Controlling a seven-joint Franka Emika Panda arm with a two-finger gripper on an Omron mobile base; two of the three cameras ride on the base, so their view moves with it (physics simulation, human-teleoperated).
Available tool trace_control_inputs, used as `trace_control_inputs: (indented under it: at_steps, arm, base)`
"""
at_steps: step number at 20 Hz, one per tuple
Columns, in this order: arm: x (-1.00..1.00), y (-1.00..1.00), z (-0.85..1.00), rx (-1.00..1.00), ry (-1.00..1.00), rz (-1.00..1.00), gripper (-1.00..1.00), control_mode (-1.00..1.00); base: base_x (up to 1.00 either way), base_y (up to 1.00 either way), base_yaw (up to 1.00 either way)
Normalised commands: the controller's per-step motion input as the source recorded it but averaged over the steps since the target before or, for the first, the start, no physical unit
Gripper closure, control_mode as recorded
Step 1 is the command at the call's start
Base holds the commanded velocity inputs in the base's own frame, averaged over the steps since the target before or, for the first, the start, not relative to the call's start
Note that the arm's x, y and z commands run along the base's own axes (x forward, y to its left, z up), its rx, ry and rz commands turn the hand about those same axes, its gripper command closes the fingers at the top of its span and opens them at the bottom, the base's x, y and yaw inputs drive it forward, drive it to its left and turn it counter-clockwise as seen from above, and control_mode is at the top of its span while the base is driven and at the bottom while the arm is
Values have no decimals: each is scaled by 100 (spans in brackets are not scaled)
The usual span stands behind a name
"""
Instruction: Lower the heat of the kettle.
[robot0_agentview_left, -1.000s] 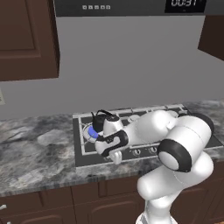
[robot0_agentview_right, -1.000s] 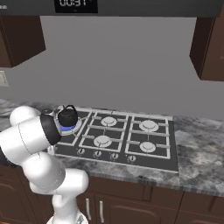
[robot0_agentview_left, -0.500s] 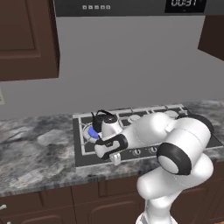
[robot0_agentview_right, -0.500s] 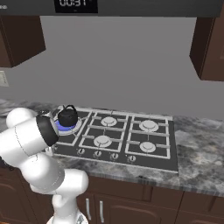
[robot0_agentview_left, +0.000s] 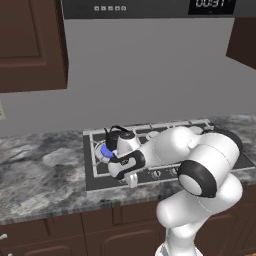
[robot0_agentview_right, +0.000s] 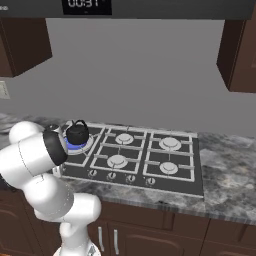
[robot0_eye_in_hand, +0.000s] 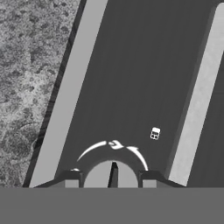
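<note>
Looking down the hand view, I see my gripper (robot0_eye_in_hand: 112, 178) with its fingers straddling a stove knob (robot0_eye_in_hand: 112, 174) at bottom centre, seemingly clamped. The kettle (robot0_agentview_right: 77, 133) sits over blue flame (robot0_agentview_right: 75, 146) at centre left. I should turn gently, keeping square.

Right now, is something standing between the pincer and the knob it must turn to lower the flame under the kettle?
Nothing visible does. In the hand view the pincer sits astride the knob, one fingertip on each side, on bare stove panel.
</note>
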Motion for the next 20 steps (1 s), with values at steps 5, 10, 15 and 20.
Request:
trace_control_inputs:
  at_steps: [5, 10, 15, 20]
  arm:
    - [7, 0, 5, 8, 19, -33, 100, -100]
    - [2, 9, 5, 11, 14, -33, 100, -100]
    - [0, 17, 3, 7, 13, -34, 100, -100]
    - [-1, 38, 0, 0, 9, -45, 100, -100]
  base:
    - [0, 0, 0]
    - [0, 0, 0]
    - [0, 0, 0]
    - [0, 0, 0]
